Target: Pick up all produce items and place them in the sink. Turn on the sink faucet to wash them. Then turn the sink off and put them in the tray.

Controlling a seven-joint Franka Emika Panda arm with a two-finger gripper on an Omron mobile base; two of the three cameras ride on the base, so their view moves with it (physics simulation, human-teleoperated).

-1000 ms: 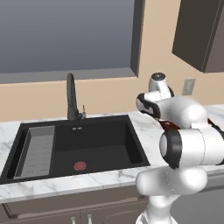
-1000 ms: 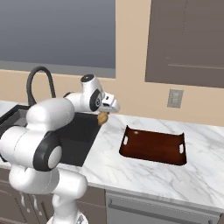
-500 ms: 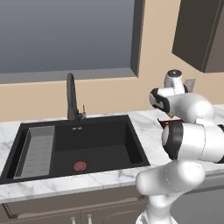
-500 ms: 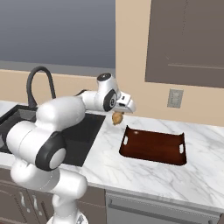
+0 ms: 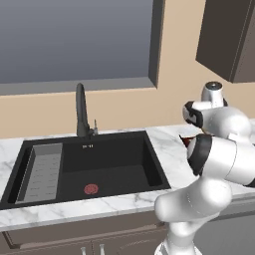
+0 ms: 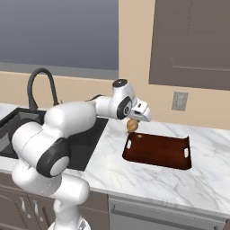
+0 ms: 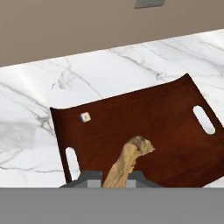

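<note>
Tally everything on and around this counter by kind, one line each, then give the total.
Produce item, held in the gripper: 1
Tray: 1
Sink: 1
Sink faucet: 1
Wall outlet: 1
Total: 5

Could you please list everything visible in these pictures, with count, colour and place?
sink: one, black, set in the counter, with a grey ribbed insert at its left and a red drain
faucet: one, dark, behind the sink
tray: one, reddish-brown, on the counter right of the sink
ginger root: one, golden-brown, held above the tray's left end
counter: one, white marble
wall outlet: one, grey, on the wall behind the tray
gripper: one, white, shut on the ginger root
</note>
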